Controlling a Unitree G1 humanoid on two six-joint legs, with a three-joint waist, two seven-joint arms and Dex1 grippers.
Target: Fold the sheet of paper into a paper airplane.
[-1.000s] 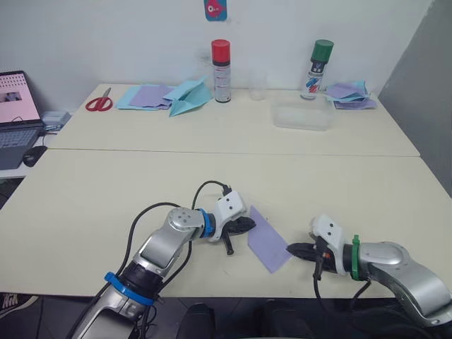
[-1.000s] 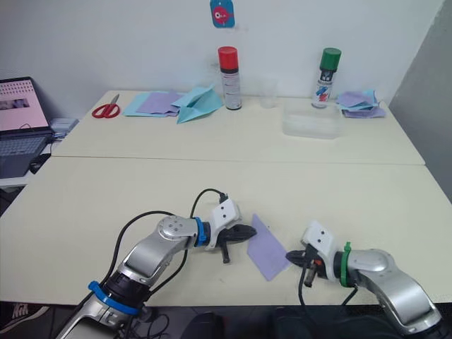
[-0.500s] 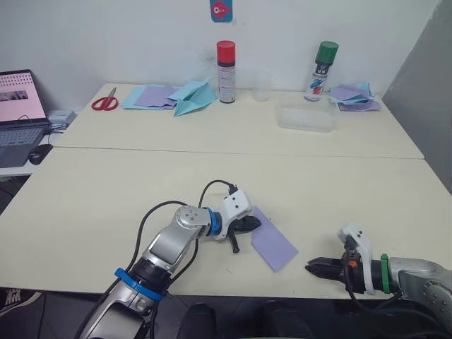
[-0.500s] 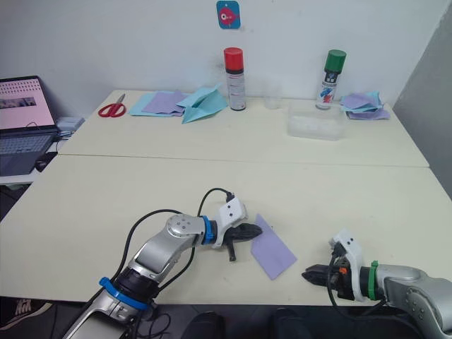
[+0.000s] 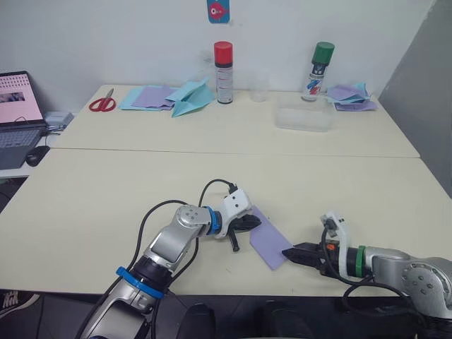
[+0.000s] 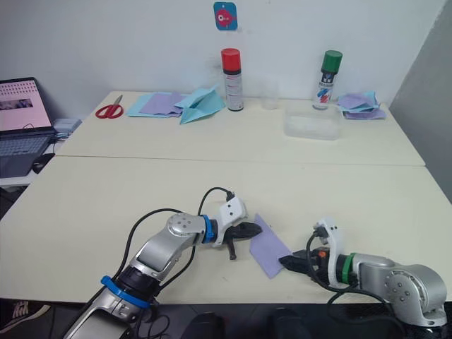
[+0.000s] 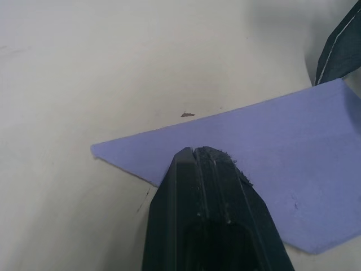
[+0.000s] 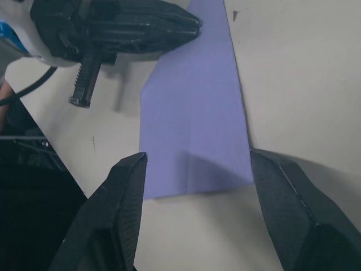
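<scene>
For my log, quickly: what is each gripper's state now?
Left gripper: shut, tips pressing on the sheet of paper.
Right gripper: open, holding nothing.

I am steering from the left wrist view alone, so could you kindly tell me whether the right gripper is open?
Observer: Yes, the right gripper is open, its fingers flanking the near end of the sheet of paper.
Operator: Is the sheet close to an edge?
Observer: Yes, it lies flat near the front edge of the table.
Operator: Is there a finished plane anywhere?
Observer: A light-blue paper plane lies at the back, beside the red-capped spray can.
</scene>
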